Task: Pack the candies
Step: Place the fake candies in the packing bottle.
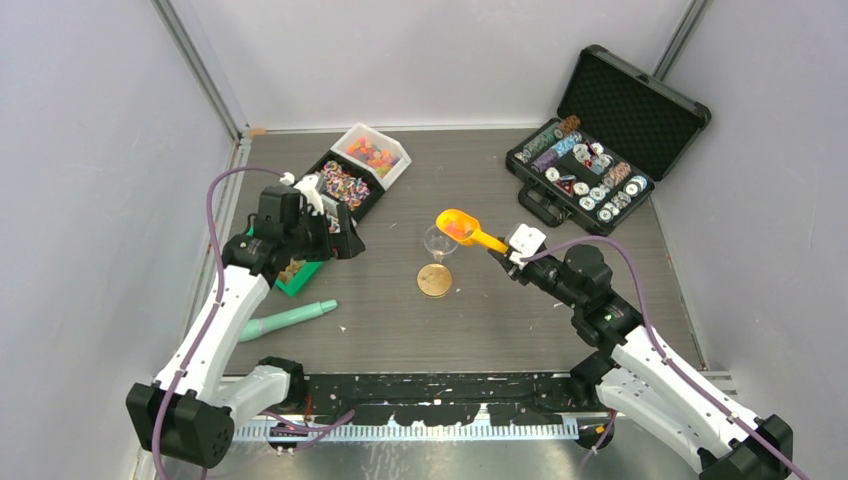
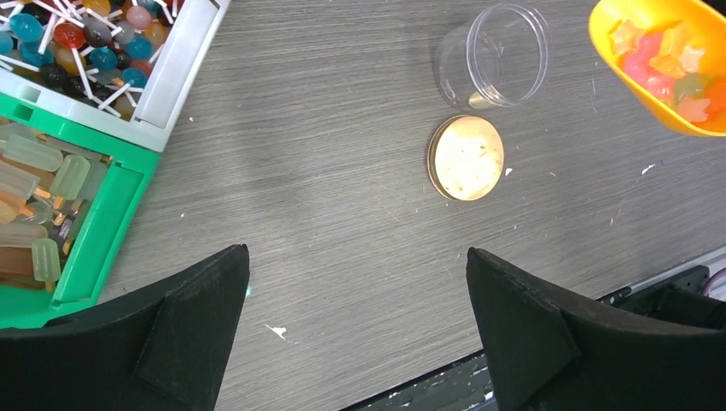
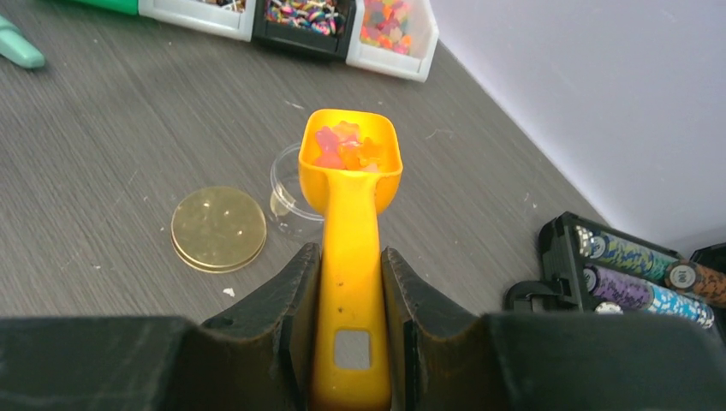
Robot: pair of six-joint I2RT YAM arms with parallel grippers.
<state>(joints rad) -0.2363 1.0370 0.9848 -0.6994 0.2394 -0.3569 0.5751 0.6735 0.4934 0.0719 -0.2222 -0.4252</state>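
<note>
My right gripper (image 1: pixel 507 249) (image 3: pixel 349 265) is shut on the handle of the orange scoop (image 1: pixel 468 231) (image 3: pixel 349 214). The scoop bowl holds several orange-red-yellow candies (image 3: pixel 345 147) (image 2: pixel 666 64) and hangs just over the clear round jar (image 1: pixel 439 241) (image 2: pixel 492 56) (image 3: pixel 288 184), which stands upright and looks empty. The jar's flat gold disc lid (image 1: pixel 434 280) (image 2: pixel 466 157) (image 3: pixel 218 229) lies in front of it. More candies fill the white bin (image 1: pixel 372 154) and black bin (image 1: pixel 342 185) at back left. My left gripper (image 1: pixel 345 243) (image 2: pixel 355 300) is open and empty, above bare table near the bins.
A green bin (image 2: pixel 103 214) and a white bin of lollipops (image 2: pixel 163 86) sit under my left arm. A mint-green tool (image 1: pixel 288 319) lies at the front left. An open black case of poker chips (image 1: pixel 590 165) stands at the back right.
</note>
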